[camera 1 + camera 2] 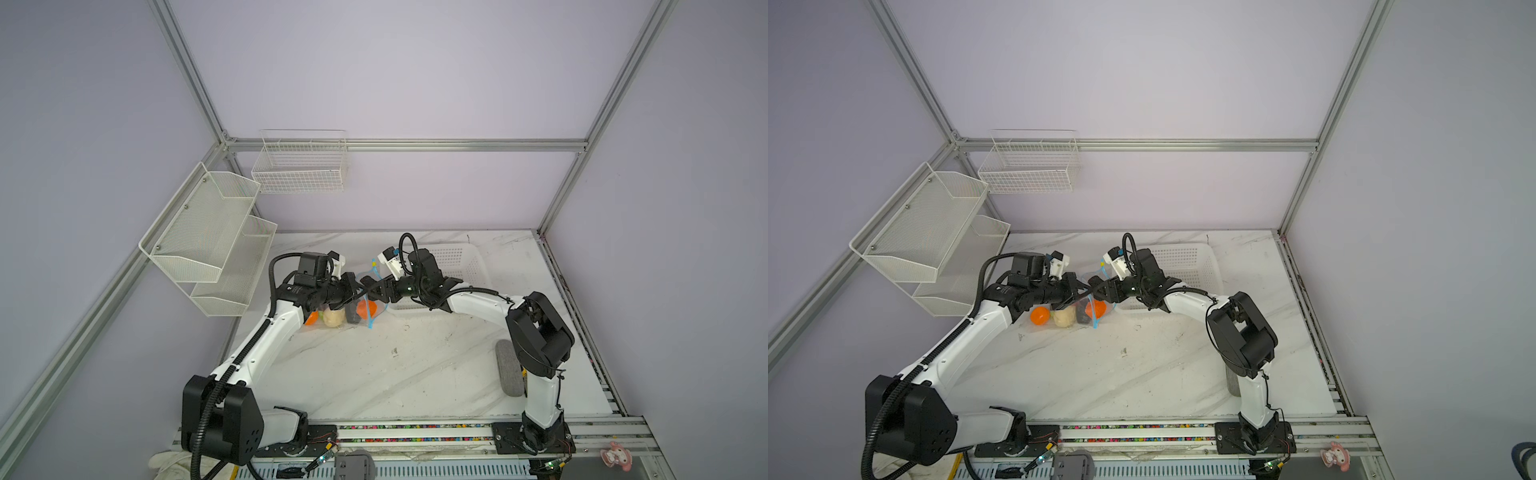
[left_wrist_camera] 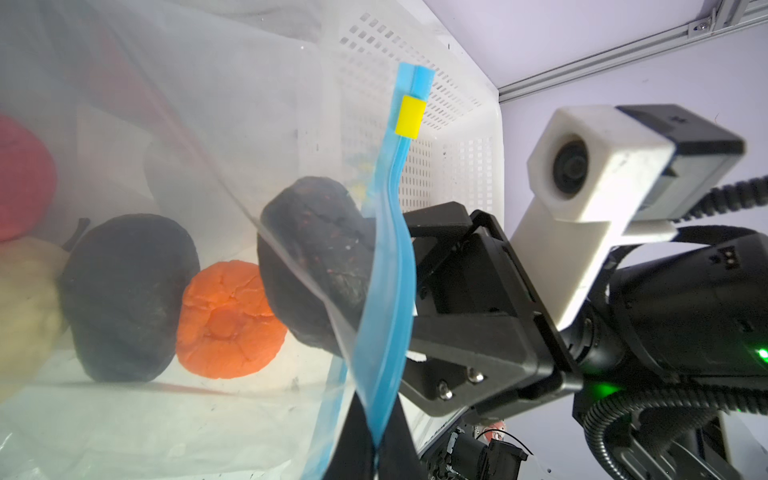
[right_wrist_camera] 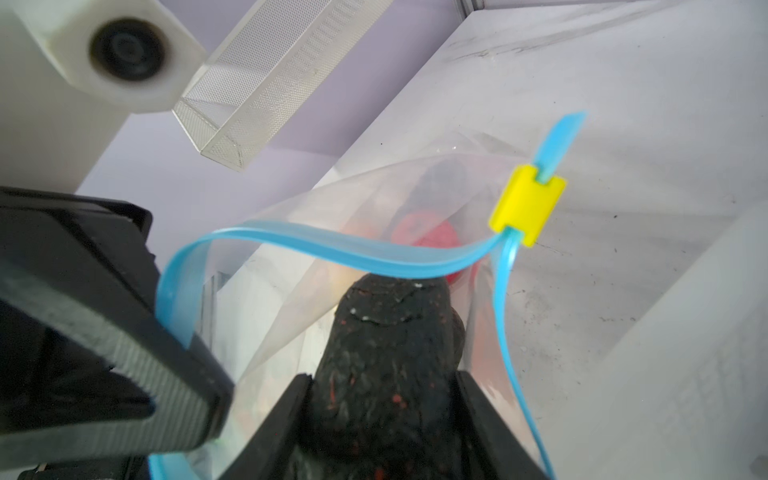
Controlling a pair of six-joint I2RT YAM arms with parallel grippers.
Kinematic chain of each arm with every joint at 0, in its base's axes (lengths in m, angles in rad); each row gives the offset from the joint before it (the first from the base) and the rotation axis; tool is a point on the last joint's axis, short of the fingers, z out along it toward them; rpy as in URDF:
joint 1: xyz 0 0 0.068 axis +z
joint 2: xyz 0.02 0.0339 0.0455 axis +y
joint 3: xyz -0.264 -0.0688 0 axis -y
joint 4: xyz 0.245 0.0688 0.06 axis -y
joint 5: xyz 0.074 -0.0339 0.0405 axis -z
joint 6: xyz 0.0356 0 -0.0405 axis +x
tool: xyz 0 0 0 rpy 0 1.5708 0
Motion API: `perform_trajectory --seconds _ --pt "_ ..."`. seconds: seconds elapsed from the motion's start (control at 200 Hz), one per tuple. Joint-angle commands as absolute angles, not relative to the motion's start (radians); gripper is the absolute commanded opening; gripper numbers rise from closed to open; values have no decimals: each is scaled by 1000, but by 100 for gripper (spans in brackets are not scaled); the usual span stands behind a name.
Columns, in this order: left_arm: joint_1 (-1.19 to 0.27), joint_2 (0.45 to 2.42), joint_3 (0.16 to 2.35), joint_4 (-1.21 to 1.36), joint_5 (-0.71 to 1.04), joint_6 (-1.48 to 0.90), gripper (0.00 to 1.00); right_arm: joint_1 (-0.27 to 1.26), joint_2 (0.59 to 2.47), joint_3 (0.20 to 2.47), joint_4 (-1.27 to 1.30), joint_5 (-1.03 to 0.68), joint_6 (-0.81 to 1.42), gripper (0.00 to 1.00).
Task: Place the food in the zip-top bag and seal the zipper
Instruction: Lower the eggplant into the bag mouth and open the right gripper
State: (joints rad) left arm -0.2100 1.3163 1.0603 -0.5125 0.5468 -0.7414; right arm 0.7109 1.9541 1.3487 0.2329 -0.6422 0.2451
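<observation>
The clear zip-top bag [image 2: 199, 124] lies at the back left of the table, its mouth towards the right arm. My left gripper [image 2: 376, 444] is shut on the light-blue zipper [image 2: 390, 257] and holds that edge up. The zipper's yellow slider [image 2: 410, 116] sits at its far end. My right gripper [image 3: 380, 382] is shut on a black lump [image 3: 390, 332] of food, which pokes into the bag's mouth. Inside the bag lie another black lump [image 2: 124, 299], an orange [image 2: 228, 320], a cream pear [image 2: 20, 299] and a red piece [image 2: 20, 178]. In both top views the grippers [image 1: 360, 291] [image 1: 1098, 291] meet over the bag.
A white perforated basket [image 1: 457, 262] stands behind the right arm. A grey roll [image 1: 509, 368] lies by the right arm's base. White mesh shelves [image 1: 208, 237] and a wire basket [image 1: 301, 166] hang on the walls at the back left.
</observation>
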Motion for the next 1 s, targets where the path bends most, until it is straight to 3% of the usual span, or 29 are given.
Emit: perform_trajectory --seconds 0.0,0.995 --pt "-212 1280 1065 -484 566 -749 0 724 1965 1378 292 -628 261 48" --pt "-213 1281 1075 -483 572 -747 0 759 2113 1471 358 -536 334 49"
